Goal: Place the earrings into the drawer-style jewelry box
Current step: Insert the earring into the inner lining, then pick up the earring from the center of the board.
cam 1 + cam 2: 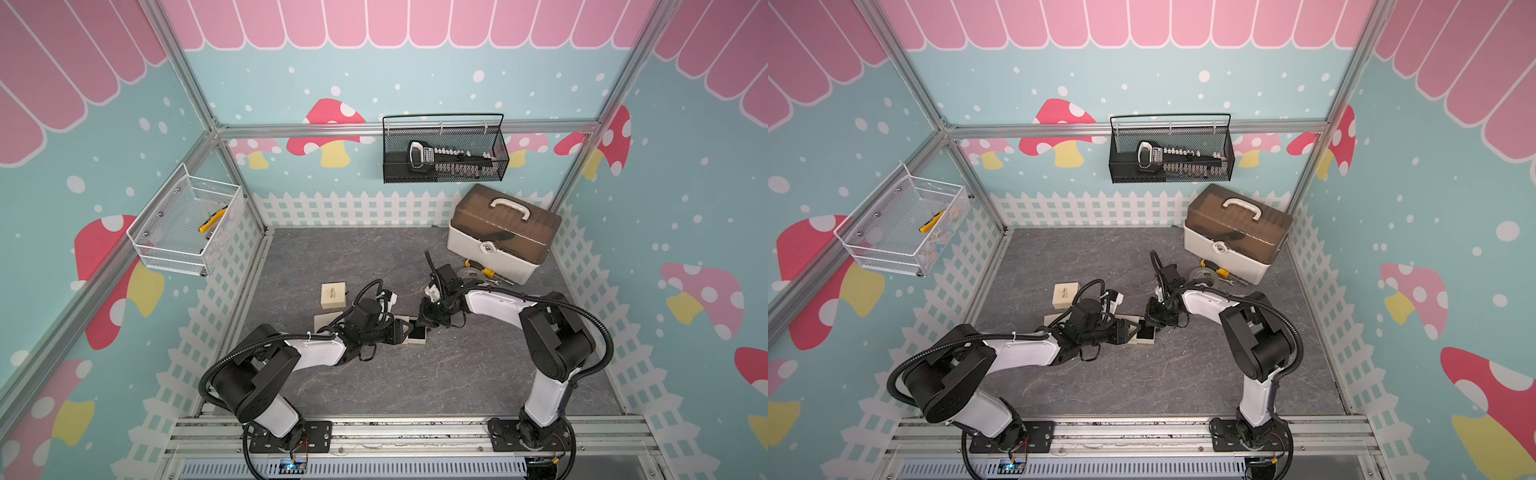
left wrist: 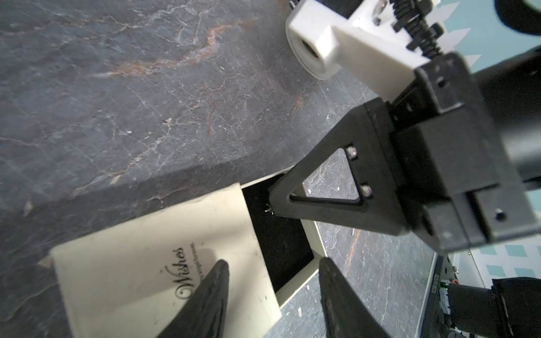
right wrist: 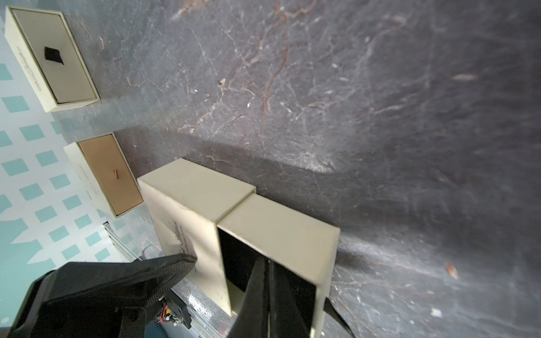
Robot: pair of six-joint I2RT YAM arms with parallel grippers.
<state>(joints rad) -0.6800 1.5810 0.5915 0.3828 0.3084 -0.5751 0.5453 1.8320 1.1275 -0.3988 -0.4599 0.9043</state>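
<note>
Right end effector [image 2: 273,202] pinched shut, tiny silvery earring [image 2: 268,209] at its tip — inside black-lined drawer [image 2: 282,237]

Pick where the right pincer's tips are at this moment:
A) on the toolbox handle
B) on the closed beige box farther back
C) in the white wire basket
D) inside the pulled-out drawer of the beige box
D: in the left wrist view the right pincer has its shut tips down in the black-lined drawer, which is slid out of the jewelry box.
</note>
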